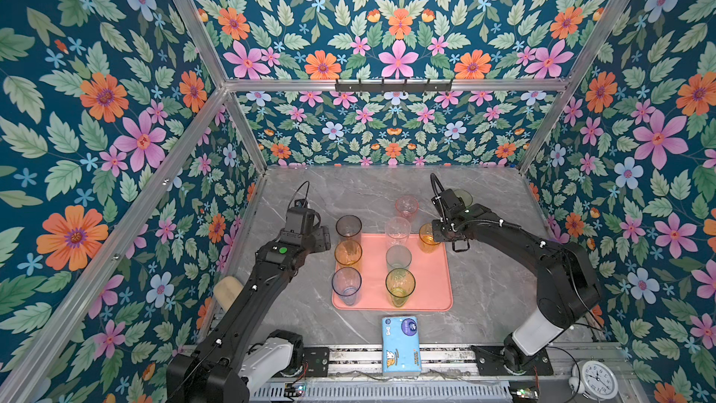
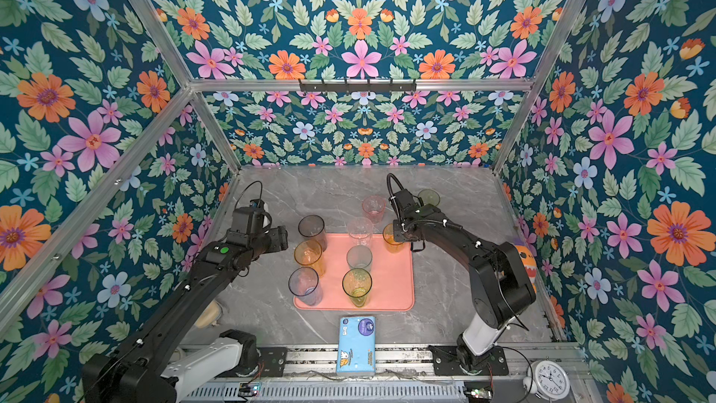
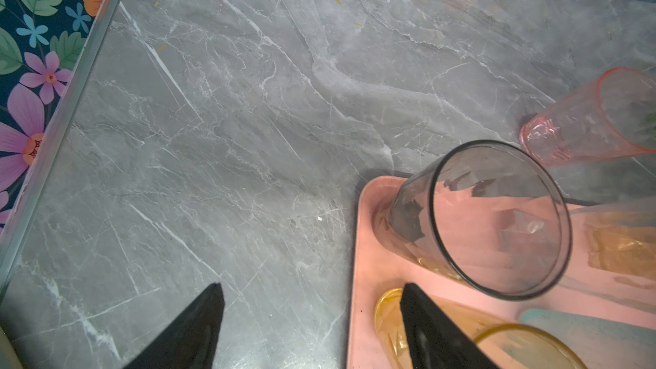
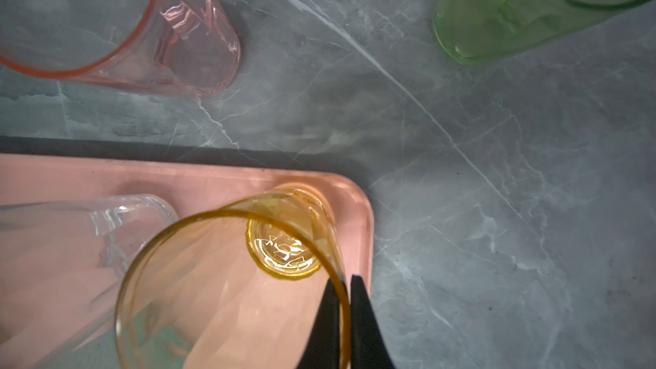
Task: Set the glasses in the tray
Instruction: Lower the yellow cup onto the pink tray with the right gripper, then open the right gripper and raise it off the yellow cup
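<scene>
Seven glasses (image 1: 400,284) on tray (image 1: 426,292), counting held one; pink glass (image 1: 406,206) and green glass (image 4: 497,12) on bench (image 1: 484,284). Right jaws pinched on rim wall of amber glass (image 4: 284,253), base at tray's far right corner. Advice: seat base flat, part jaws slightly, lift straight; clear glass (image 1: 397,230) just beside. Left jaws wide, empty, near smoky grey glass (image 1: 348,226).

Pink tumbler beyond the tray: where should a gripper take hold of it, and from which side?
Probably pinch the pink tumbler by its rim wall, one finger inside and one outside, coming straight down from above. It stands upright with its mouth open, and the clear tumbler stands close in front, hampering a side approach.
</scene>
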Robot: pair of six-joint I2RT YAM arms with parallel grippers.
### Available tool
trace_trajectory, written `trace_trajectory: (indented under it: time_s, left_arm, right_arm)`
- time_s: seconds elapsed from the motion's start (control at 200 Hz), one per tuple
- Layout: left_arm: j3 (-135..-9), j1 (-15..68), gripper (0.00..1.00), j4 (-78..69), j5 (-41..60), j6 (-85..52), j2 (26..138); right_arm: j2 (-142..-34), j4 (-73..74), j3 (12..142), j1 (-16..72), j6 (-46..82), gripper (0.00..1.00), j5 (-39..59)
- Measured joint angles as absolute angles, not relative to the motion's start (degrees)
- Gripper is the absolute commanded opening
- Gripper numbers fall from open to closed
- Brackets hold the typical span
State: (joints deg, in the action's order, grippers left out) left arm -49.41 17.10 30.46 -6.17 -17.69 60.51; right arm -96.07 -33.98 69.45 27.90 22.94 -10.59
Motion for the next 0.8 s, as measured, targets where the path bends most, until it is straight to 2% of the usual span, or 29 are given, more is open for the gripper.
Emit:
trace_trajectory:
  time_s: [0.16,0.36,0.64,0.8]
  left_arm:
    - [-49.41,17.10,0.81,30.48,-6.20,-17.69,60.51]
    - [-49.41,17.10,0.81,30.46,-6.20,-17.69,60.51]
    - [-49.41,17.10,0.81,30.48,-6.20,-17.69,60.51]
    - [-49.41,17.10,0.81,30.48,-6.20,-17.69,60.45]
  right_arm:
    - [-96.71,-33.36,69.89,27.75,22.96,0.00,-10.85]
    - [-97.30,-33.93,70.67,27.79,22.98,0.13,-10.90]
    - [-97.54,-35.92,72.25,27.79,23.40,0.20,-10.76]
    - [-97.12,-37.32,73.97,27.79,23.57,0.30,-10.61]
